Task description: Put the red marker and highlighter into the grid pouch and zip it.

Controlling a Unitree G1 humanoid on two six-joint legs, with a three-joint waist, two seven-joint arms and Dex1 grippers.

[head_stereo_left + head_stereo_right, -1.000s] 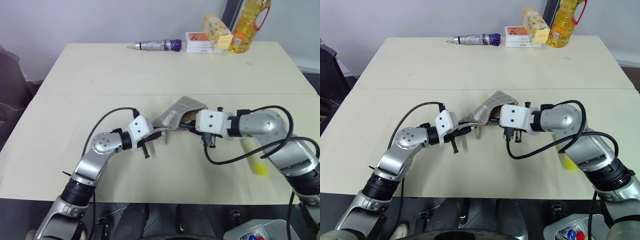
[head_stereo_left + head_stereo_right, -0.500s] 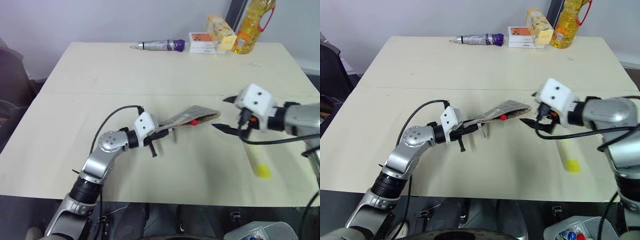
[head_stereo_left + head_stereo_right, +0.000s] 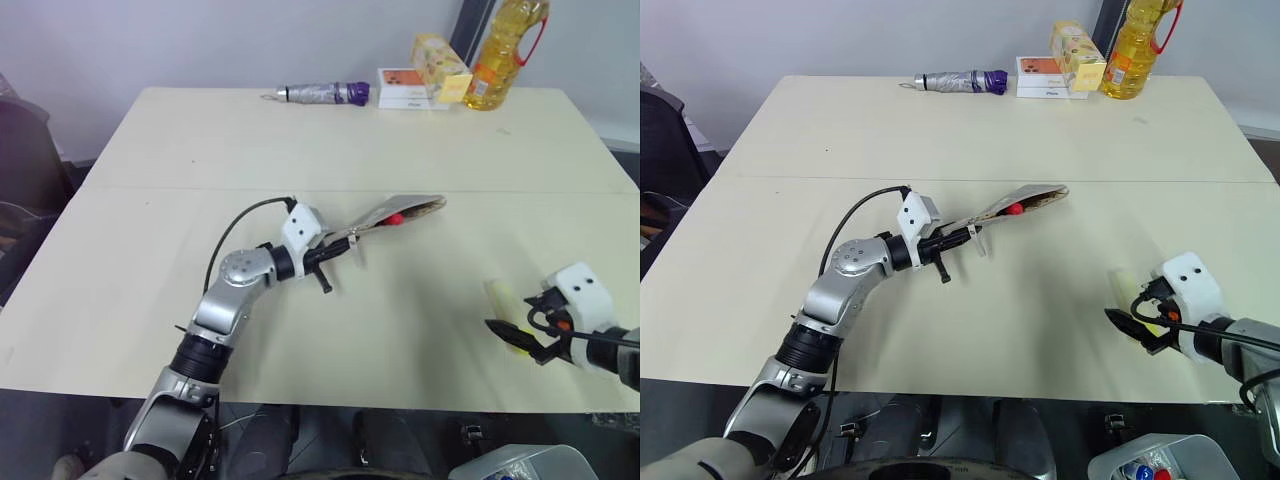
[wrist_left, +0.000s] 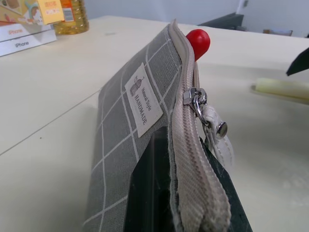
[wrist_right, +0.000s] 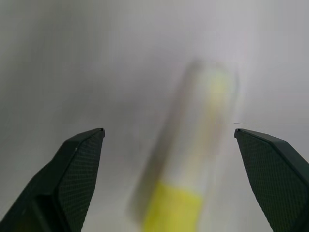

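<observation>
Highlighter [image 5: 193,159] lies on worktop [image 3: 420,330] btwn wide-open right end effector [image 3: 1132,328] fingers, long axis pointing away; left end effector [image 3: 335,252] clenched on grid pouch [image 4: 130,125].

I think I am in a plain room used for testing, like a lab or an office. I stand at a big cream desk [image 3: 200,150] with a thin line across its middle. Behind it is a bare pale wall [image 3: 200,40] with a dark post [image 3: 466,25] in it. The things at the far edge of my desk are a mix that fits no home corner: a folded purple and silver umbrella [image 3: 320,92], a white phone box [image 3: 405,86], a yellow carton [image 3: 440,65] and a big bottle of yellow oil [image 3: 508,50]. A dark chair [image 3: 20,180] sits at my left side.
</observation>
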